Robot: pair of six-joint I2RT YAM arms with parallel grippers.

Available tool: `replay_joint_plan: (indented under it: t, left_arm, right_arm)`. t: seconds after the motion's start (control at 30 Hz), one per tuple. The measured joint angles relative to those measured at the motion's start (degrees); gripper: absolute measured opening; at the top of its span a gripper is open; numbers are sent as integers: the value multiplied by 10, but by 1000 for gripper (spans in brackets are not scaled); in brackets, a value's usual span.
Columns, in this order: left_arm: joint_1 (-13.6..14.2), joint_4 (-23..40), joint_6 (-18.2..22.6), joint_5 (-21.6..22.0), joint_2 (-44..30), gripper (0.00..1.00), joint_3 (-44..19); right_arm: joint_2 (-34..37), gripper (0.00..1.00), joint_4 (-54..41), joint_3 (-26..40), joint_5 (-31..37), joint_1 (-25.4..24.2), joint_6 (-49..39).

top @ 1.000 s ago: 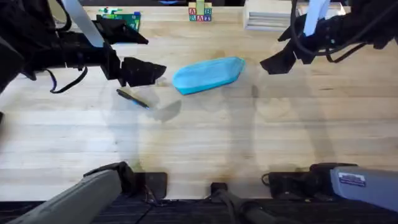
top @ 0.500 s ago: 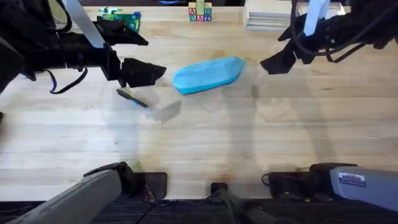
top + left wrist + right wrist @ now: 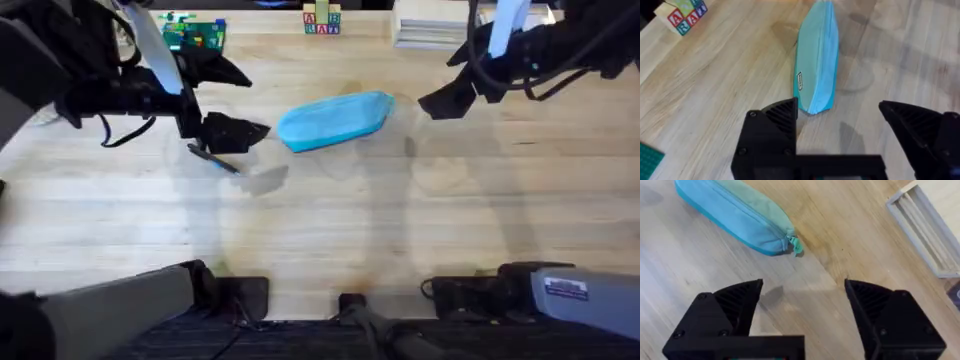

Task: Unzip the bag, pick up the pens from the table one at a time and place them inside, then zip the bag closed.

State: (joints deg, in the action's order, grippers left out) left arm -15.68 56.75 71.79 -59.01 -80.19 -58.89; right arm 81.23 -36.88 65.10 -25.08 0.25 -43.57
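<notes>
The light blue bag (image 3: 816, 57) is being seen lying lengthwise on the light wood table (image 3: 730, 75), with its zip line running along its length and a small label on its side near the closer end. The left gripper (image 3: 840, 120) is being held just short of that closer end, its two black fingers (image 3: 772, 132) being kept spread wide apart. Lettered blocks (image 3: 685, 15) are being shown at one corner, and a green board (image 3: 647, 160) at another edge.

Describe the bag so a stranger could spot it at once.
On the wood table, look in the far middle, between the two grippers. The bag lies flat there: a light blue, boat-shaped fabric pouch, zipped shut, far larger than the dark pen beside it.
</notes>
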Motion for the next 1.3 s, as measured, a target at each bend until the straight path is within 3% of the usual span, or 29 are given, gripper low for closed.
replay_joint_plan:
  t: [0.33, 0.47, 1.0, 1.3]
  left_arm:
    - [0, 0, 107, -23, -97, 993, 0]
    - [0, -10, 130, -32, -132, 993, 0]
    - [2, -89, 149, -87, -183, 994, 0]
    - [35, -102, 148, -92, -201, 994, 0]
  right_arm:
    - [0, 997, 0, 0, 0, 0, 0]
    - [0, 997, 0, 0, 0, 0, 0]
    - [0, 997, 0, 0, 0, 0, -2]
    - [0, 997, 0, 0, 0, 0, -2]
